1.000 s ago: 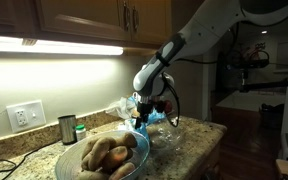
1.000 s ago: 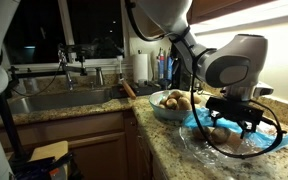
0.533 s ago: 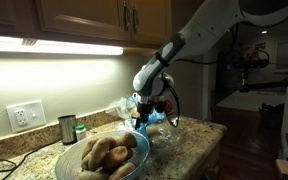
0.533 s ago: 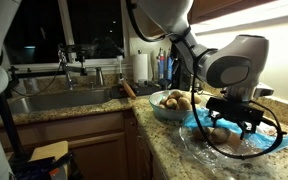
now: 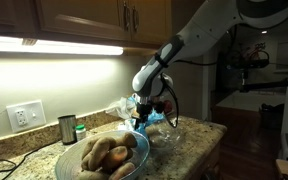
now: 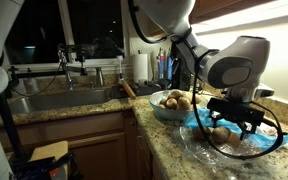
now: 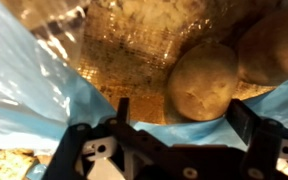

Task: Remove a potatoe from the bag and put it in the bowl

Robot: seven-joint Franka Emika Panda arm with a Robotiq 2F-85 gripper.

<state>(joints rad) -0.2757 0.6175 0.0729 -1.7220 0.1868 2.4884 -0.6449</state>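
Little has moved since the earlier frames: in both exterior views we find the arm and the black two-finger Robotiq gripper (image 5: pixel 144 118) in the same pose, lowered into the mouth of the crinkled blue-and-clear plastic bag (image 6: pixel 199 137). We read this as a pause at the grasp, not progress in transport.

In the wrist view the jaws stand apart, clamped on nothing, and frame the round tan potato (image 7: pixel 199 80) lying on the bag's netted floor. A second, partly cropped potato (image 7: pixel 274 45) touches it on one side. Blue bag film (image 7: pixel 24 90) rises along one flank of the gripper (image 7: pixel 179 108).

The wide, clear, blue-tinted bowl (image 5: pixel 141 150) sits beside the bag on the speckled granite counter (image 5: pixel 196 134) and already holds several potatoes. The target potato has not left the bag. We judge that closing on it comes next, and the neighbouring potato and loose film could foul that grip.
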